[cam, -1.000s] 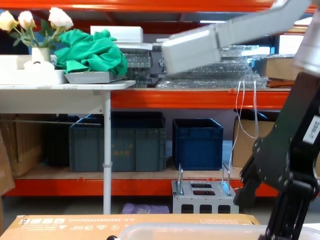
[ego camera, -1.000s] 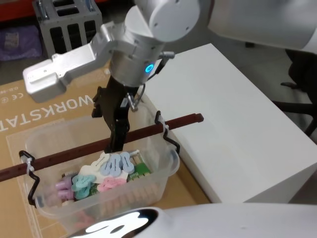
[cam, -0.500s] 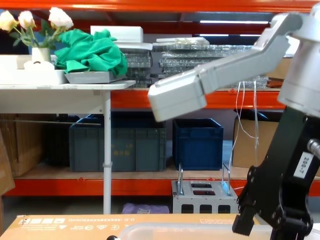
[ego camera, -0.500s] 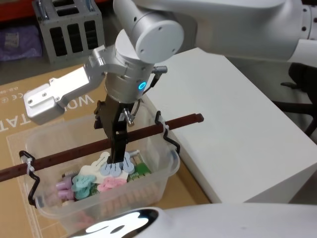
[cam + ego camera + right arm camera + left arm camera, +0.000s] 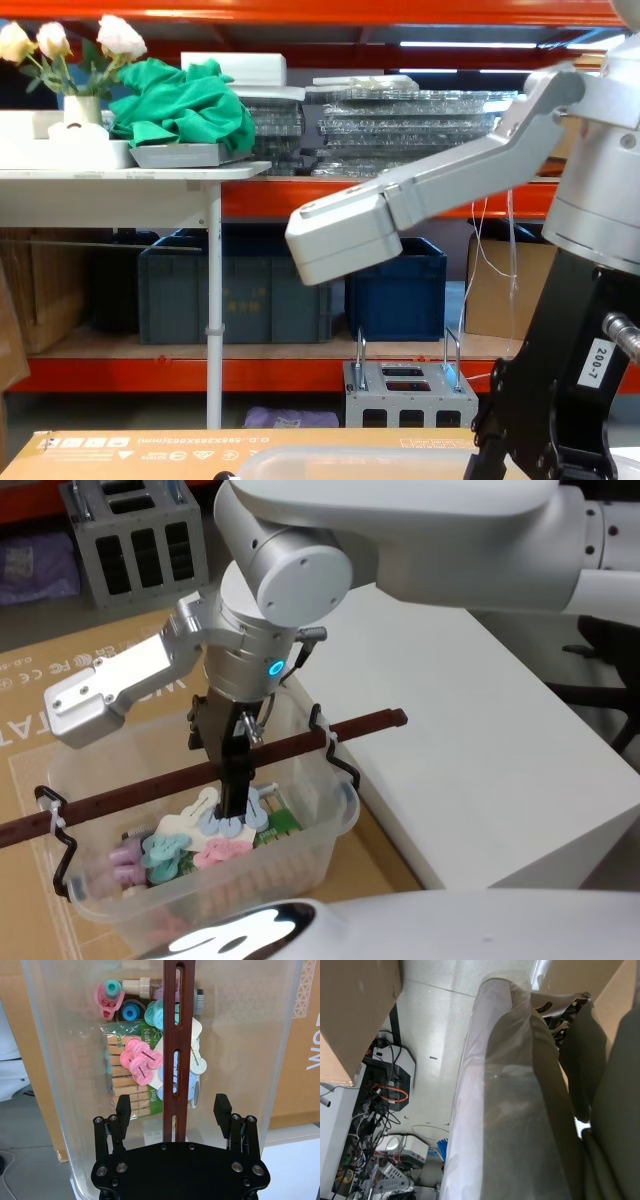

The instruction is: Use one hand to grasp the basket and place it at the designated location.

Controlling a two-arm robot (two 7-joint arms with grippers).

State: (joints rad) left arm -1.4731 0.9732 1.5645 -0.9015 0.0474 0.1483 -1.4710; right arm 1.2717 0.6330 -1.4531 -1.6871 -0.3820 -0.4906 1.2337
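Note:
The basket (image 5: 318, 852) is a translucent whitish tub standing on a cardboard sheet, with pink and teal clips (image 5: 190, 850) inside. A thin reddish-brown bar handle (image 5: 300, 738) spans its top. My right gripper (image 5: 234, 792) reaches straight down into the tub. It is open, one finger on either side of the bar. In the right wrist view the handle (image 5: 175, 1035) runs between the fingers (image 5: 122, 1109) of the right gripper (image 5: 172, 1109) without touching them, above the basket wall (image 5: 65, 1060). The basket rim (image 5: 350, 460) shows at the bottom of the chest view. My left arm hangs parked beside the body.
A white table (image 5: 480, 720) stands right of the basket. The cardboard sheet (image 5: 40, 730) lies under the tub. A grey metal rack (image 5: 135, 540) sits at the back left. Dark blue crates (image 5: 395, 285) fill the low shelf behind.
My right gripper has come down further into the basket, its open fingers now lower around the handle bar. The basket has not moved.

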